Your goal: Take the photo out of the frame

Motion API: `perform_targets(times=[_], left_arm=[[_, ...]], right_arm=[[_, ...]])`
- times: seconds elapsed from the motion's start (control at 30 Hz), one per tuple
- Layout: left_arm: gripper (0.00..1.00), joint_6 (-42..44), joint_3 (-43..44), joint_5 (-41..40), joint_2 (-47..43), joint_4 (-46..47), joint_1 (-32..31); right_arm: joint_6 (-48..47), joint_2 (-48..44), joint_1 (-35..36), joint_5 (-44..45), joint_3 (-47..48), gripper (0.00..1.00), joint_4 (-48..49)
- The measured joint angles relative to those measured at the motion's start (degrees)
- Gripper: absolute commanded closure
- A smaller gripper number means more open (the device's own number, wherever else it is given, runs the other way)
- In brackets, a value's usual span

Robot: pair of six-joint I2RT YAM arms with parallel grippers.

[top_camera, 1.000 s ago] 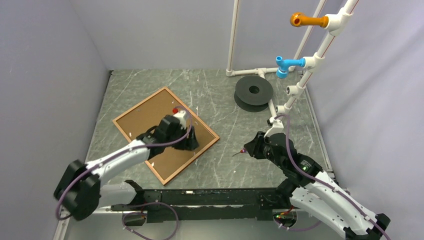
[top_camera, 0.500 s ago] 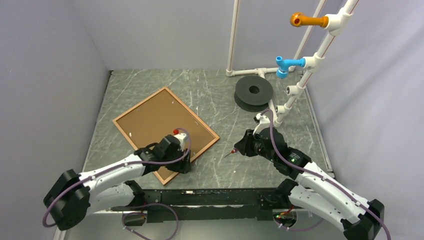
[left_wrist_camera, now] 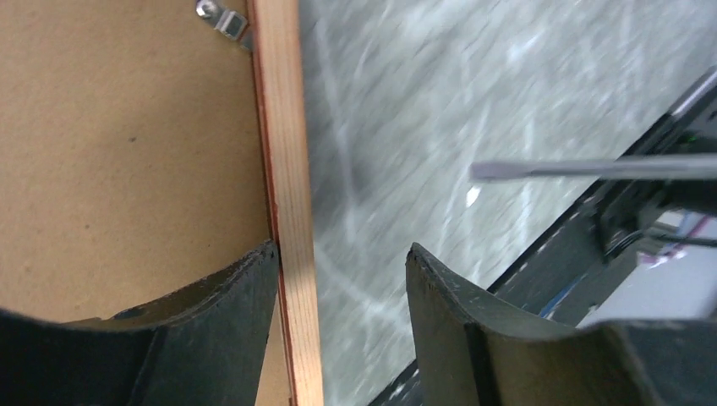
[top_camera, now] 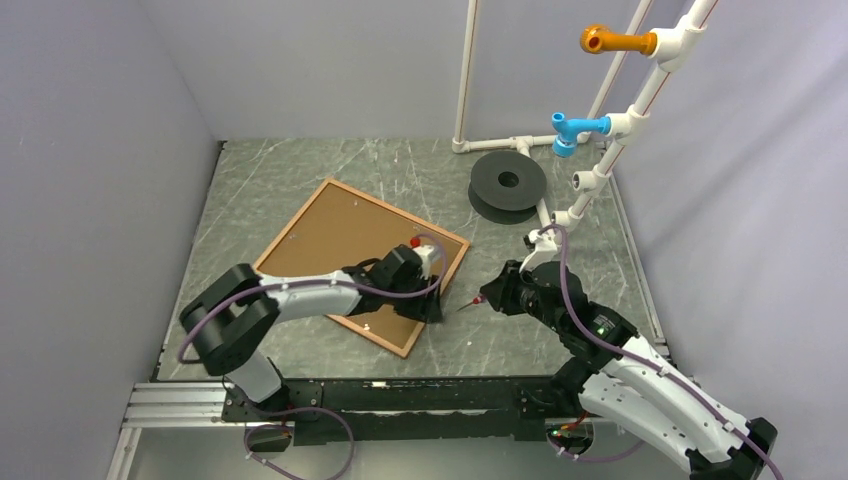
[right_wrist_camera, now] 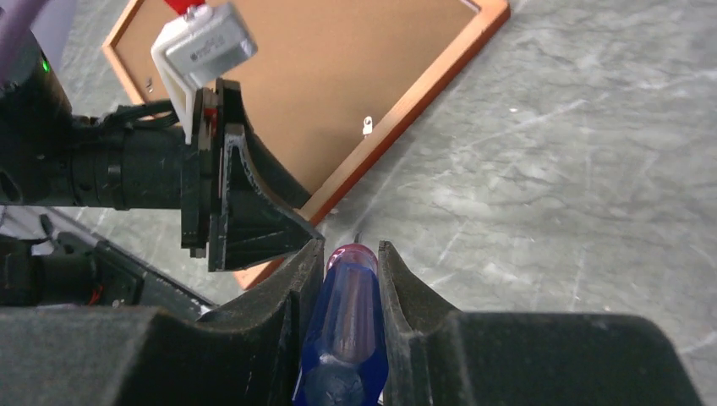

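Observation:
The reddish-brown frame [top_camera: 292, 224] lies face down on the grey table, and its brown fibreboard backing panel [top_camera: 345, 235] covers the photo, which is hidden. My left gripper [top_camera: 432, 310] is open astride the frame's near right rail [left_wrist_camera: 287, 169]. One finger rests on the backing [left_wrist_camera: 127, 152] against the rail, and the other stands apart over the table; the midpoint of my left gripper [left_wrist_camera: 342, 254] is just outside the rail. My right gripper [top_camera: 497, 295] is shut on a blue-handled screwdriver [right_wrist_camera: 351, 313]. Its shaft [left_wrist_camera: 592, 167] points at the frame's right rail, close to the left fingers [right_wrist_camera: 254, 216].
A small metal clip [left_wrist_camera: 224, 21] sits on the backing at the rail, and another clip [right_wrist_camera: 367, 127] lies further along. A black spool [top_camera: 508, 185] lies at the back right by a white pipe stand with a blue peg [top_camera: 578, 128] and an orange peg [top_camera: 610, 40]. Grey walls close three sides.
The frame has slid and turned toward the right. My left gripper has moved from over the backing to the frame's near right rail, its jaws narrowing. The right arm shifted only slightly.

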Motion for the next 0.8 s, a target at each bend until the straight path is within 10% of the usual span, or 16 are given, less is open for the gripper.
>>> perform_targets(times=[0.3,0.8], left_arm=[[0.33,-2.7,7.8,4.2,3.8,4.7,0.2],[0.25,-3.7,-12.5,-5.2,-38.8,-10.0,1.4]], right_arm=[[2.9,0.6,-0.1,8.4,0.5,1.00,-5.0],[2.5,21.8,-6.8,12.3,4.5,1.00,5.8]])
